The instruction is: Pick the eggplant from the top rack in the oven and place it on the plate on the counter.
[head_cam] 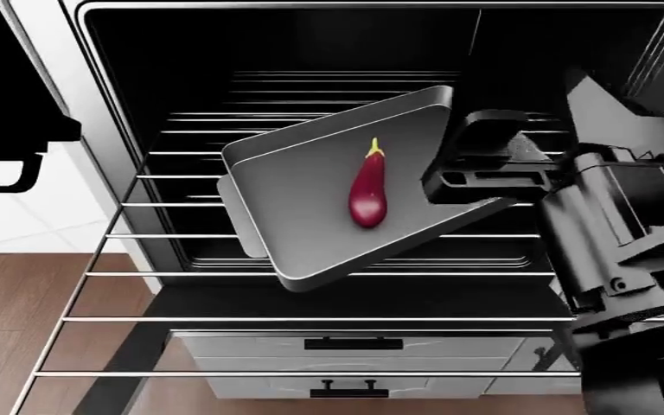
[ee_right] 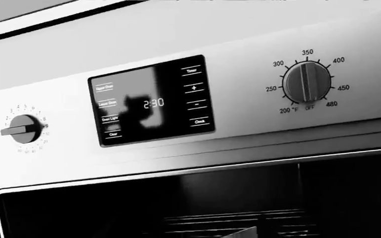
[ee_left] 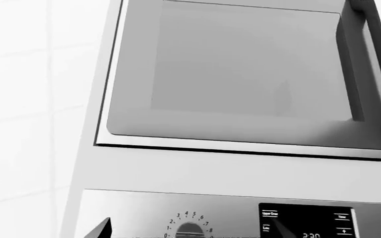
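Note:
The eggplant point(head_cam: 368, 194), glossy purple with a pale stem tip, lies on a grey baking tray point(head_cam: 297, 190) that sits skewed on the pulled-out top rack point(head_cam: 309, 320) of the open oven point(head_cam: 309, 52). My right gripper point(head_cam: 470, 177) is at the tray's right edge, a short way right of the eggplant; its jaws are hidden, and the right wrist view shows mostly the control panel and only a tray corner point(ee_right: 243, 232). My left gripper point(ee_left: 190, 234) is raised at the far left point(head_cam: 15, 130), away from the tray, with its fingertips point(ee_left: 103, 229) spread wide and empty. The plate and the counter are out of view.
Above the oven cavity is a steel control panel with a display point(ee_right: 152, 101) and two knobs point(ee_right: 306, 82) point(ee_right: 24, 129). A glass-fronted upper door point(ee_left: 243, 69) with a dark handle point(ee_left: 376, 64) sits higher. A drawer point(head_cam: 355, 363) and wood floor point(head_cam: 21, 303) lie below the rack.

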Robot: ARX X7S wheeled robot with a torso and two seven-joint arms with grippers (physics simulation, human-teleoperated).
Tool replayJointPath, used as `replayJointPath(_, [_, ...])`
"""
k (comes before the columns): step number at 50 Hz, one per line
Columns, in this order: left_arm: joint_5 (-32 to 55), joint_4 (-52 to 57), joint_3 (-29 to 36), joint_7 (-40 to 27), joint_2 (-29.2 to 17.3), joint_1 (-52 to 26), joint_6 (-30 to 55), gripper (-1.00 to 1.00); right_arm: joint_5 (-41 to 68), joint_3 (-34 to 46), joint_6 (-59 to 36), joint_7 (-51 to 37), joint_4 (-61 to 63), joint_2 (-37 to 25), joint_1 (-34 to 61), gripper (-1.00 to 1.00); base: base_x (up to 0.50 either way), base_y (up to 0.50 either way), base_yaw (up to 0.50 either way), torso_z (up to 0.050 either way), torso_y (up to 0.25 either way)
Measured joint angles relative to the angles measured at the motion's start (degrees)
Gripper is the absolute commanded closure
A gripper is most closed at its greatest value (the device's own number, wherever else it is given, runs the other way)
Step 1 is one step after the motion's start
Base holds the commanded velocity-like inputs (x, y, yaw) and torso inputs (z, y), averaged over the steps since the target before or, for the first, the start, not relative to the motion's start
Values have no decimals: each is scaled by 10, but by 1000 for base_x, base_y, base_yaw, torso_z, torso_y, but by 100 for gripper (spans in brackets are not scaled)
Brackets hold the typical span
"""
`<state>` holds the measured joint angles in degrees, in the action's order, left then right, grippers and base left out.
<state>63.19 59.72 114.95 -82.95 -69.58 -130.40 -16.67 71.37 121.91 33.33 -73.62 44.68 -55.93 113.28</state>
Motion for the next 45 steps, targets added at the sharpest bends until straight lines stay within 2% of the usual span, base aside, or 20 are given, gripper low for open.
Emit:
replayJointPath(11, [-13,-1,17,-5,3,0,-16,-100,126,-12,10,71,-89,97,-28,-100,0,0,0,0,0])
replayJointPath(24, [-33,-1,31,-15,9,12,-31,-100,275,-13,-37,105,-180,181,-38,-100,0,0,0,0,0])
replayJointPath(45, [-55,-3,44,-31,25,26,-46,-100,395,-15,-104,131,-278,258,-47,-100,0,0,0,0,0])
